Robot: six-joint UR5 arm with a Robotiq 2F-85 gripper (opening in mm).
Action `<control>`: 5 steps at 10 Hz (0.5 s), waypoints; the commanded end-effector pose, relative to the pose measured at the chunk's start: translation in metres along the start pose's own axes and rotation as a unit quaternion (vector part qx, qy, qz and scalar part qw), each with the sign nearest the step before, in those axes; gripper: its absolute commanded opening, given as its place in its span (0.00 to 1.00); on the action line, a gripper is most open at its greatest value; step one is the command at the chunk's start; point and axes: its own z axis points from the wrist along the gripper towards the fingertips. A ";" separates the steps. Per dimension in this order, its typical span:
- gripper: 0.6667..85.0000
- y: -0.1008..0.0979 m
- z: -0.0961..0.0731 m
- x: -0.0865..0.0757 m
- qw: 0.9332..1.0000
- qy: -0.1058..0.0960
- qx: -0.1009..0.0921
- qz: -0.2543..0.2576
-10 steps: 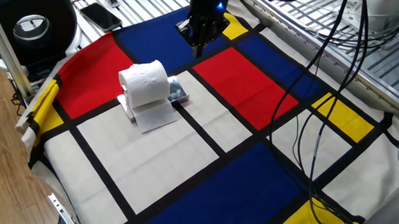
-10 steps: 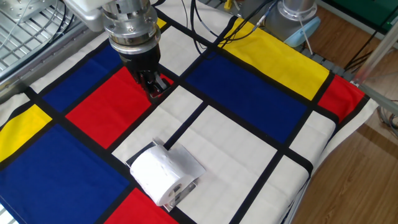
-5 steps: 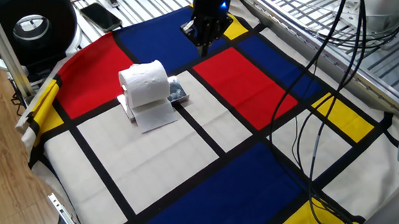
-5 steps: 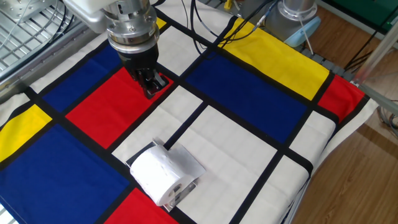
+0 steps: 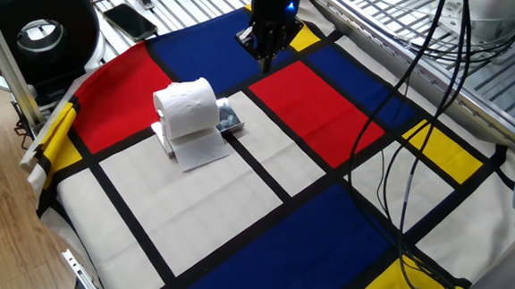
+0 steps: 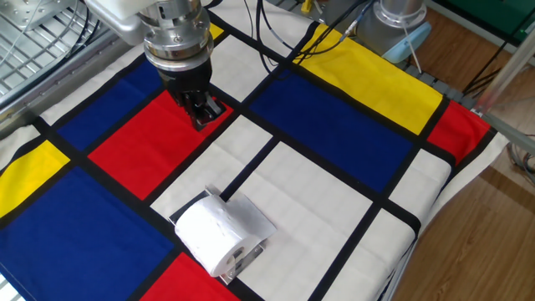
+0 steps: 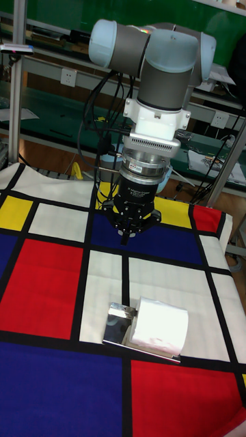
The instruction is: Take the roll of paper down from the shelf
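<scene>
On colour-blocked cloth, roll of paper tops shelf, well apart from pressed-together hand.

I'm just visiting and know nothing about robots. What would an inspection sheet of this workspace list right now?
Surface: tablecloth of red, blue, yellow and white blocks.
Job's things: roll of paper lies on the shelf, one sheet hanging.
Clutter: nothing seen on the cloth.
Grippers: gripper shut, empty, above the cloth, apart from the roll.
Cables: black cables trail across the cloth.
Surroundings: phone, black round device, wooden floor.
</scene>
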 end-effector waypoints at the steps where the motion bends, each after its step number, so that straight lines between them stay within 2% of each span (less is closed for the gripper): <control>1: 0.00 0.003 -0.001 -0.001 1.000 -0.002 -0.007 -0.011; 2: 0.00 0.004 -0.001 0.000 1.000 0.001 -0.009 -0.012; 4: 0.02 -0.001 0.000 0.000 1.000 0.003 0.002 -0.027; 5: 0.08 0.002 0.002 -0.004 0.999 0.001 -0.003 -0.032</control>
